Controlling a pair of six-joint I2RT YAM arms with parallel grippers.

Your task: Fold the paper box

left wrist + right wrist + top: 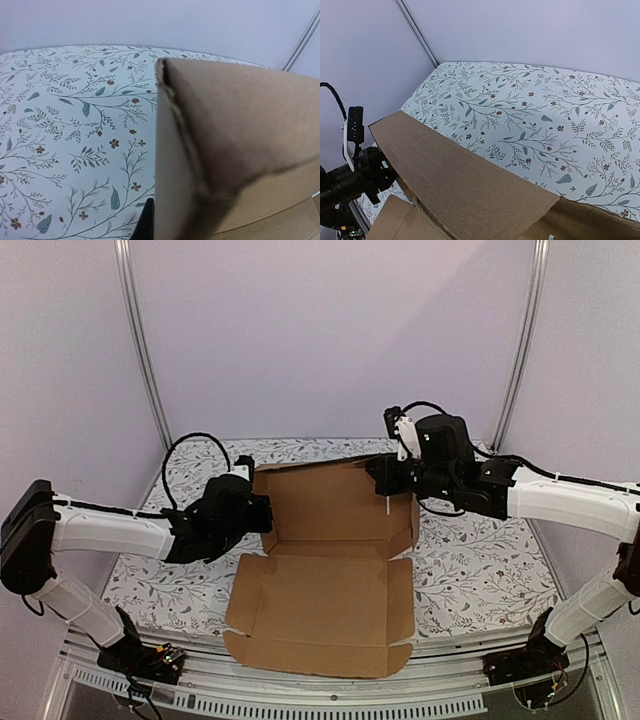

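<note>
The paper box (330,590) is brown corrugated cardboard in the middle of the table. Its near panel lies flat and its far half has the walls raised. My left gripper (262,515) is at the left wall. In the left wrist view that wall (240,150) stands edge-on, with one dark finger (145,222) pressed on its outer face and the other finger hidden behind it. My right gripper (385,480) is at the back right corner. In the right wrist view the back panel (460,185) covers its fingers.
The table carries a floral cloth (480,560). The box's near panel overhangs the front rail (300,690). Metal frame posts (145,350) stand at the back left and back right (520,340). The left arm shows in the right wrist view (350,180).
</note>
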